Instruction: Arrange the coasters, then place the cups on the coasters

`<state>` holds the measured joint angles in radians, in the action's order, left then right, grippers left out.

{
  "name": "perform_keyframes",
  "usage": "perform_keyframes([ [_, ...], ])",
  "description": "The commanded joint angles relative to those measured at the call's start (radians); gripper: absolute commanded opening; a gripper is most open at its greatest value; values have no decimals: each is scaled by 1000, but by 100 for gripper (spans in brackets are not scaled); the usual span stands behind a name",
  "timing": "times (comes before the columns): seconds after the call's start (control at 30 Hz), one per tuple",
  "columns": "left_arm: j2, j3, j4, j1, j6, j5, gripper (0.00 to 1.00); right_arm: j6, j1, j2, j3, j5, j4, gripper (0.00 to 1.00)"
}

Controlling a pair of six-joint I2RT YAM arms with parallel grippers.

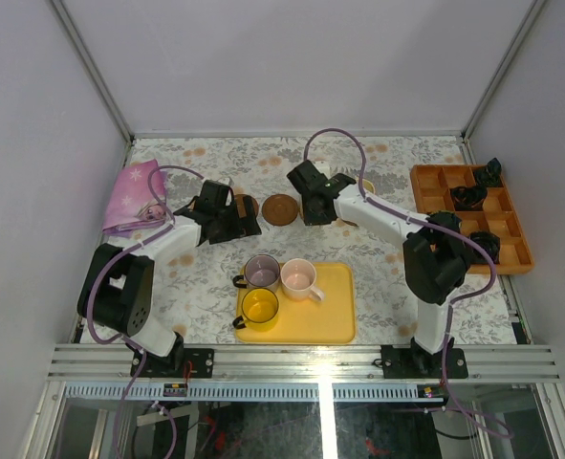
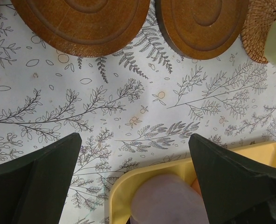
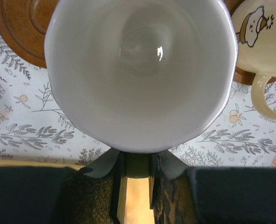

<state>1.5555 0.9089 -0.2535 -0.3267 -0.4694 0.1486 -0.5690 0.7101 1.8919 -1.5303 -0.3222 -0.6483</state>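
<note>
Cloth (image 1: 134,196), pink, lies far left on the floral desk (image 1: 196,277). Left claw (image 2: 134,136) hangs with jaws wide apart, two coasters (image 2: 84,23) just beyond and the tray (image 1: 335,316) corner beneath. Tray holds purple cup (image 1: 261,272), yellow cup (image 1: 259,306) and pink cup (image 1: 298,277). Right claw (image 3: 138,161) is clamped on the white cup's (image 3: 140,70) green handle (image 3: 138,169), a coaster partly behind the cup; cream cup (image 3: 261,37) sits on another. Orange box (image 1: 468,215) stands far right, pale walls (image 1: 292,67) around.

Floral-patterned worktop (image 1: 378,279) bearing yellow tray (image 1: 335,311) lower centre, orange compartment box (image 1: 516,253) right, pink cloth (image 1: 132,196) left, wooden coaster (image 1: 280,208) centre.
</note>
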Motion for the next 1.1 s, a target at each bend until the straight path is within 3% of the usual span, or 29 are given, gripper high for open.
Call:
perform_keyframes([
  [0.0, 15, 32, -10, -6, 20, -22, 100, 23, -21, -1, -87, -8, 79, 0],
  [1.07, 68, 59, -17, -5, 31, -15, 100, 31, -78, 52, -112, 11, 87, 0],
])
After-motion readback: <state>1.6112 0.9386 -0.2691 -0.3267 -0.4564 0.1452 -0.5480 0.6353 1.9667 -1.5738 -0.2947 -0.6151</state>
